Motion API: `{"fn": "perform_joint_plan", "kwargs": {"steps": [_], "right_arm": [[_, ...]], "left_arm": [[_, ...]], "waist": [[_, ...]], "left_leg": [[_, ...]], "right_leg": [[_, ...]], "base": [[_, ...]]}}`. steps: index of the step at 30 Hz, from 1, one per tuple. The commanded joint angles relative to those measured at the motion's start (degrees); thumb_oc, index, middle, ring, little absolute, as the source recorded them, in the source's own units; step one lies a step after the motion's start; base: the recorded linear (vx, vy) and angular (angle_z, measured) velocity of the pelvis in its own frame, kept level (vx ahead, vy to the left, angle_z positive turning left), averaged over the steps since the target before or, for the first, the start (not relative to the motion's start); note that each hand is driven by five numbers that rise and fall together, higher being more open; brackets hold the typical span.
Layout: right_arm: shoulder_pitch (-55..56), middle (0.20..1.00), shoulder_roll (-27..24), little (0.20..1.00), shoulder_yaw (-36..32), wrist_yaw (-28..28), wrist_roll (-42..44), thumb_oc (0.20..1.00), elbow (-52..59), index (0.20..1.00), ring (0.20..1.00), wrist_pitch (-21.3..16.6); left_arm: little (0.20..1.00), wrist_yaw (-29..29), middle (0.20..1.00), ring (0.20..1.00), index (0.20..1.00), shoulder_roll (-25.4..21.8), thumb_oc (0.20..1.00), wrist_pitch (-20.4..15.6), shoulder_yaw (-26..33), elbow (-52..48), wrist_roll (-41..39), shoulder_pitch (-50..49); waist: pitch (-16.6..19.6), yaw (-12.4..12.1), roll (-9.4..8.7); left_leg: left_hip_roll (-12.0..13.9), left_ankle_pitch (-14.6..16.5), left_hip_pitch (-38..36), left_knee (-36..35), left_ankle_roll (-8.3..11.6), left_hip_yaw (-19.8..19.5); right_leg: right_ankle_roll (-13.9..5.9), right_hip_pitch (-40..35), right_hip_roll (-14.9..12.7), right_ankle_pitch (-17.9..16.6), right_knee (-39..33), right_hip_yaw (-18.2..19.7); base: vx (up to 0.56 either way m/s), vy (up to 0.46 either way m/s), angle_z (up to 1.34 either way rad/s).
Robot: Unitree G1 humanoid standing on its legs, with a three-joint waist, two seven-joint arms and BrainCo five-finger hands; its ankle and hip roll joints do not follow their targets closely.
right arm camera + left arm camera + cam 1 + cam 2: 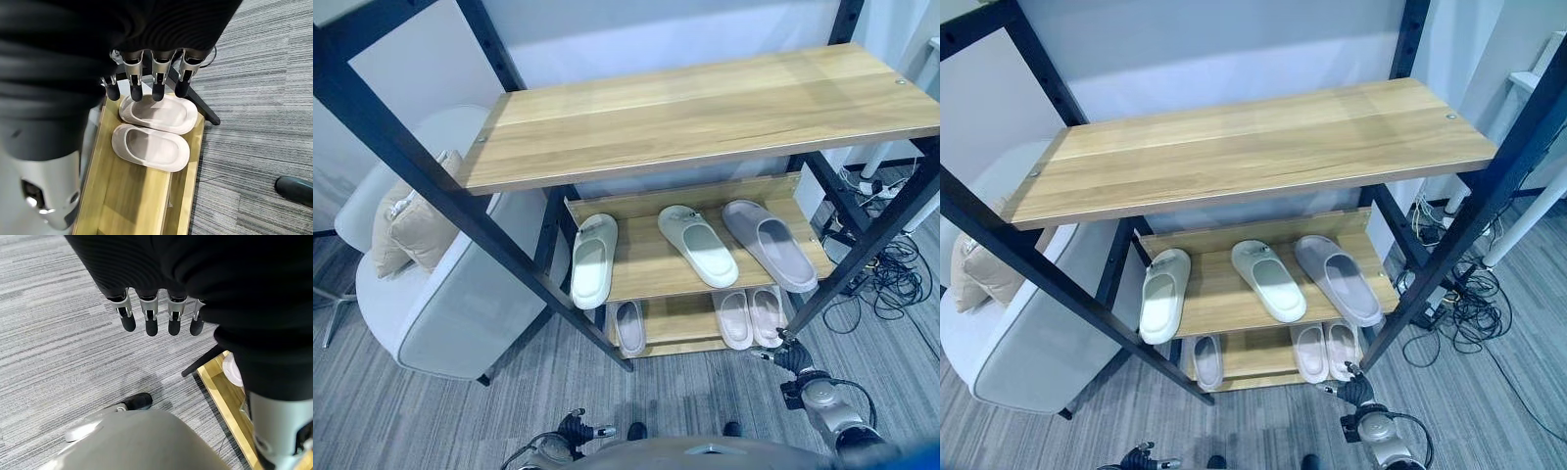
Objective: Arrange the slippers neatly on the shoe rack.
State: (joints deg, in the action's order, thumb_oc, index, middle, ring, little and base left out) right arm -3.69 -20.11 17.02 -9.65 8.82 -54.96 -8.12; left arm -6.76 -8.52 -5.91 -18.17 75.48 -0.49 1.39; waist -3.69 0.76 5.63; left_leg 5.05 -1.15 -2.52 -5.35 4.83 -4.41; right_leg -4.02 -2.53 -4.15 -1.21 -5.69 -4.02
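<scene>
The shoe rack (705,113) has a black frame and wooden shelves. On its middle shelf (651,269) lie three slippers: a pale one (592,259) at the left poking over the front edge, a pale one (697,245) askew in the middle, and a grey-lilac one (769,245) at the right. The bottom shelf (127,196) holds a single slipper (628,326) at the left and a pinkish pair (159,112) (149,147) side by side at the right. My right hand (157,78) hangs open just in front of that pair, low by the rack's right leg (793,357). My left hand (149,313) hangs open over the carpet (573,429).
A white armchair (440,294) with a beige cushion (411,220) stands against the rack's left side. Loose cables (891,264) lie on the grey carpet to the right of the rack. The rack's top shelf is bare wood.
</scene>
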Motion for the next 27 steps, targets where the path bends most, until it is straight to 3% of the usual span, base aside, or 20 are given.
{"fn": "perform_joint_plan", "kwargs": {"steps": [1,3,5,9,17,27], "right_arm": [[-2.31,1.000,2.02,1.000,-2.29,-1.34,1.15,1.000,1.77,1.000,1.000,-3.57],[-3.39,1.000,2.23,1.000,-0.77,-1.04,1.02,1.000,3.28,1.000,1.000,-3.81],[-4.40,1.000,1.86,1.000,3.61,-0.83,-5.96,1.000,5.49,1.000,1.000,-2.46],[-5.15,1.000,-0.04,1.000,3.94,-2.64,-11.22,1.000,11.43,1.000,1.000,-1.94],[-6.67,1.000,0.33,1.000,1.89,-3.29,-8.02,1.000,16.55,1.000,1.000,-2.79],[-7.25,1.000,-1.77,1.000,1.04,-4.83,-12.52,1.000,30.35,1.000,1.000,-3.74]], "left_arm": [[1.000,-0.64,1.000,1.000,1.000,0.05,1.000,-1.37,-2.21,3.45,1.91,4.24],[1.000,-0.28,1.000,1.000,1.000,0.30,1.000,-1.28,-3.62,3.35,3.45,4.51],[1.000,-0.13,1.000,1.000,1.000,0.58,1.000,-0.63,-5.02,3.58,6.56,4.68],[1.000,0.07,1.000,1.000,1.000,0.82,1.000,-1.12,-7.19,1.37,8.12,6.49],[1.000,0.22,1.000,1.000,1.000,1.12,1.000,-1.27,-9.04,0.80,9.28,8.07],[1.000,0.76,1.000,1.000,1.000,1.49,1.000,-1.24,-8.65,1.44,11.69,6.51]], "waist": [[-1.33,0.06,-4.28],[-1.48,0.04,-4.69],[-1.61,-0.24,-5.48],[-1.74,-0.29,-6.45],[-2.34,-0.04,-6.94],[-2.09,-0.29,-6.84]], "left_leg": [[-4.10,1.92,1.19,0.35,-2.62,-0.96],[-4.12,1.99,1.38,0.35,-2.60,-0.57],[-4.39,2.32,1.24,0.35,-2.73,-0.35],[-5.06,2.96,0.88,0.35,-3.44,-0.34],[-5.99,3.61,0.50,0.35,-4.61,0.27],[-6.65,4.19,-0.04,0.35,-5.04,0.00]], "right_leg": [[-3.94,-1.63,-2.65,3.05,0.69,-2.22],[-4.06,-1.30,-2.72,2.95,0.69,-1.98],[-4.17,-1.40,-2.94,2.67,0.69,-1.94],[-4.42,-1.62,-3.50,2.07,0.69,-1.68],[-4.88,-0.99,-4.48,0.96,0.69,-0.49],[-5.11,-1.49,-5.11,1.10,0.69,-0.90]], "base": [[-0.03,0.073,-0.01],[-0.04,0.076,-0.06],[0.00,0.091,-0.04],[0.03,0.083,0.00],[0.02,0.069,-0.09],[0.03,0.033,-0.01]]}}
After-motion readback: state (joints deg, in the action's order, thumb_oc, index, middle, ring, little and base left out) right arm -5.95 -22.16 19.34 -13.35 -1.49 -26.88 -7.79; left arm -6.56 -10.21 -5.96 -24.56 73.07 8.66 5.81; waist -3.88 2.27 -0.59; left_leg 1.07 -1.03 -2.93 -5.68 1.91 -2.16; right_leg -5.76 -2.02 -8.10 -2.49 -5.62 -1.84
